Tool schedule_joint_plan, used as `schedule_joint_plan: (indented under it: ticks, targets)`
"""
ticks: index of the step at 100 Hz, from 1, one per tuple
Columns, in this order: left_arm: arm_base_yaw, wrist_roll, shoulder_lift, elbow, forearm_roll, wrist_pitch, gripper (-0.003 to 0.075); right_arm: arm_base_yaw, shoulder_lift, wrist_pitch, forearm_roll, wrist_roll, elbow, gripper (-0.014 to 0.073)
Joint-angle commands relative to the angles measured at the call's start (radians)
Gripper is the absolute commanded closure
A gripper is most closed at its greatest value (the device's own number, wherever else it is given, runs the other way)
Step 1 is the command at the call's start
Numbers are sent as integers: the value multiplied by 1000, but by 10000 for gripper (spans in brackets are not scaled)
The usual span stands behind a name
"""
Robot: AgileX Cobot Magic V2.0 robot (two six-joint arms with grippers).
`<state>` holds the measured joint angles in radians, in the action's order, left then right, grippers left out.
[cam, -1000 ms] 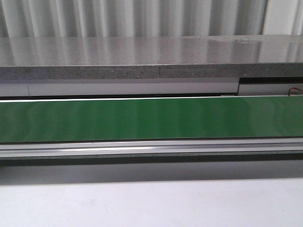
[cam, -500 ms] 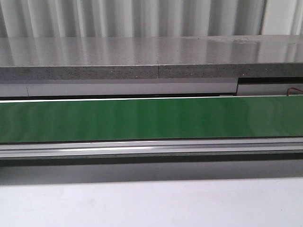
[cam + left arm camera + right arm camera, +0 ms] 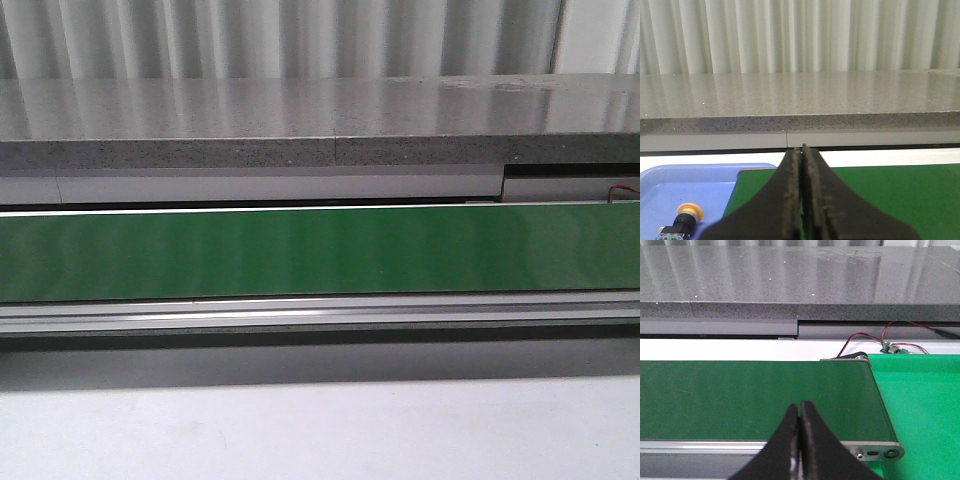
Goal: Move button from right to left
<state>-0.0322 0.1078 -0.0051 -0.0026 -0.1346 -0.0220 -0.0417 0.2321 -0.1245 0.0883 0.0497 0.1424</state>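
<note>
The button, with its round orange-yellow cap and black collar, lies in a blue tray at the left end of the green conveyor belt; it shows only in the left wrist view. My left gripper is shut and empty, above the belt's left end, to the right of the tray. My right gripper is shut and empty, over the near edge of the belt close to its right end. Neither gripper shows in the front view.
A grey speckled stone ledge runs behind the belt. An aluminium rail runs along its front. A bright green surface lies beyond the belt's right end, with red and black wires and a small connector behind it.
</note>
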Motion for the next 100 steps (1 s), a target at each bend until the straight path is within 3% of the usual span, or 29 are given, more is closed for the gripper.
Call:
schedule_joint_plan:
  ticks: [1,26,41,100]
  targets:
    - [4,11,-33,25,1,82,740,1,-77,99,-6,2,-22,661]
    - [4,11,-33,25,1,82,740,1,-261,103,-6,1,-116,661]
    - [4,11,-33,25,1,82,740,1,-257,169,-6,-5,-153,661]
    - [4,11,-33,25,1,82,740,1,-257,173,-7,-5,-153,661]
